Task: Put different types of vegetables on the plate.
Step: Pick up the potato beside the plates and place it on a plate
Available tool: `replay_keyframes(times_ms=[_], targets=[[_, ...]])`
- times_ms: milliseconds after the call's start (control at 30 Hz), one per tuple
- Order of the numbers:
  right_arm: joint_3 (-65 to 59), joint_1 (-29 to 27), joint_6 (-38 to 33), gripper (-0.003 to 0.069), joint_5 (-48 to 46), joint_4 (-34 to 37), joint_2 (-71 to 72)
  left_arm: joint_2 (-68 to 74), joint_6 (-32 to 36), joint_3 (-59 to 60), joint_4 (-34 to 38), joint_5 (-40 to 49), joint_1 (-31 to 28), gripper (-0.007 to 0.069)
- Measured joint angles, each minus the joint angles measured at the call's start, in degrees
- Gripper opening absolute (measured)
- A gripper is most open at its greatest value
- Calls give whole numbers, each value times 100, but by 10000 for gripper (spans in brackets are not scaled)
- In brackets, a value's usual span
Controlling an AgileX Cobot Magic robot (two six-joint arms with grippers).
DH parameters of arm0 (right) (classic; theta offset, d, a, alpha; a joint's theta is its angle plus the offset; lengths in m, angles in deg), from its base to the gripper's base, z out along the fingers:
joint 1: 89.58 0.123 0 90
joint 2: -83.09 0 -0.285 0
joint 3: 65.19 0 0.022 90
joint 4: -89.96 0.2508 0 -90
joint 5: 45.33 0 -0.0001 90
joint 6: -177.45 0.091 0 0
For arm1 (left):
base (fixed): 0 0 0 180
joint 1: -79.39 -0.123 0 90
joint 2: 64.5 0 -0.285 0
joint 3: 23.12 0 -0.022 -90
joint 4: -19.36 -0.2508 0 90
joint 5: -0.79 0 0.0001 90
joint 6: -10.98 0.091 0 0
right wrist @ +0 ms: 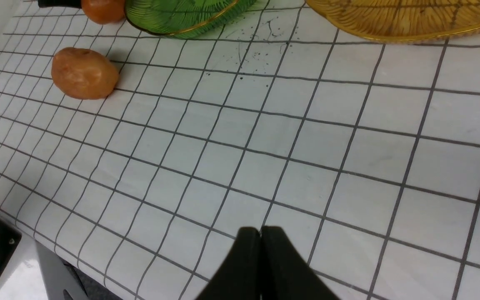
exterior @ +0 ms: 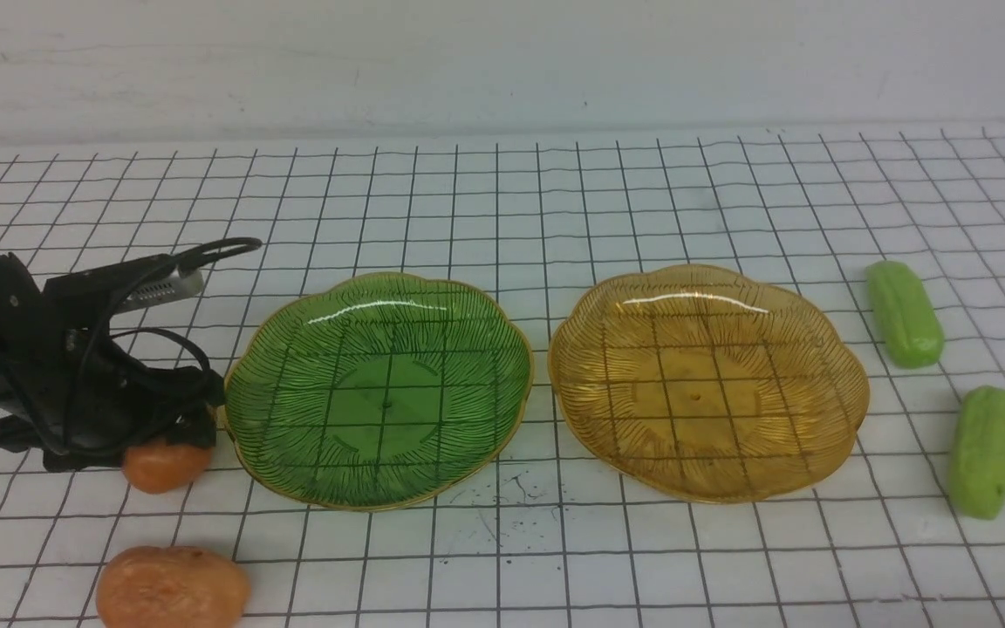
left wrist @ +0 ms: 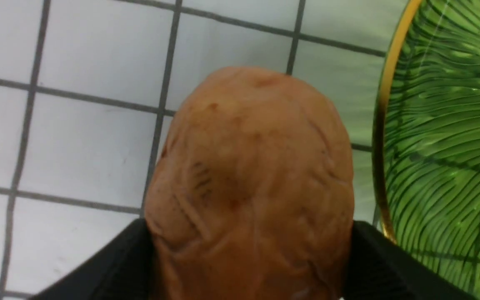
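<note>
Left claw [left wrist: 248,227] clasps the far potato [left wrist: 252,166], which rests on the desk [exterior: 502,192] just beside the green plate [exterior: 293,366]. Right claw [right wrist: 261,233] is closed. The near potato [exterior: 173,587] lies apart. Two cucumbers, far cucumber [exterior: 905,313] and near cucumber [exterior: 986,451], lie right of the amber plate [exterior: 707,384].

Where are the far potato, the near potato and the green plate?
far potato [left wrist: 248,179], left wrist view, middle of its skin.
near potato [exterior: 173,587], front view, middle of its top.
green plate [exterior: 380,392], front view, bare centre.
</note>
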State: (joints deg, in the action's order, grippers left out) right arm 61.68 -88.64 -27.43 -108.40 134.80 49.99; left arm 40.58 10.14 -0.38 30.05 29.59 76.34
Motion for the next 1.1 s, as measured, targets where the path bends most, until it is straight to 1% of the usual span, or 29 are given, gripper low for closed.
replay_keyframes(times_ms=[267,333,433,500,533,633,733,800,900,1033,1100], targets=[[0,0,-43,-15,0,0,0,-813,0,-46,-56,88,-6,510],[0,0,-43,-15,0,0,0,-1249,2,-320,179,125,109,510],[0,0,-45,-15,-20,11,0,-1478,285,-850,759,513,628,510],[0,0,-45,-15,-25,17,0,-1450,754,-1315,1258,782,1204,510],[0,0,-45,-15,-25,17,0,-1437,837,-1355,1347,819,1331,510],[0,0,-45,-15,72,17,0,-913,1443,-2118,2016,866,2467,510],[0,0,-45,-15,97,92,0,-213,1696,-2665,2201,846,3181,510],[0,0,-45,-15,85,162,0,363,1720,-3040,2214,841,3493,510],[0,0,-45,-15,61,186,0,1039,1720,-3460,2214,841,3719,510],[0,0,-49,-15,-22,198,0,1885,1683,-4001,2203,874,3841,510],[0,0,-49,-15,-36,198,0,2094,1613,-4138,2198,927,3840,510]])
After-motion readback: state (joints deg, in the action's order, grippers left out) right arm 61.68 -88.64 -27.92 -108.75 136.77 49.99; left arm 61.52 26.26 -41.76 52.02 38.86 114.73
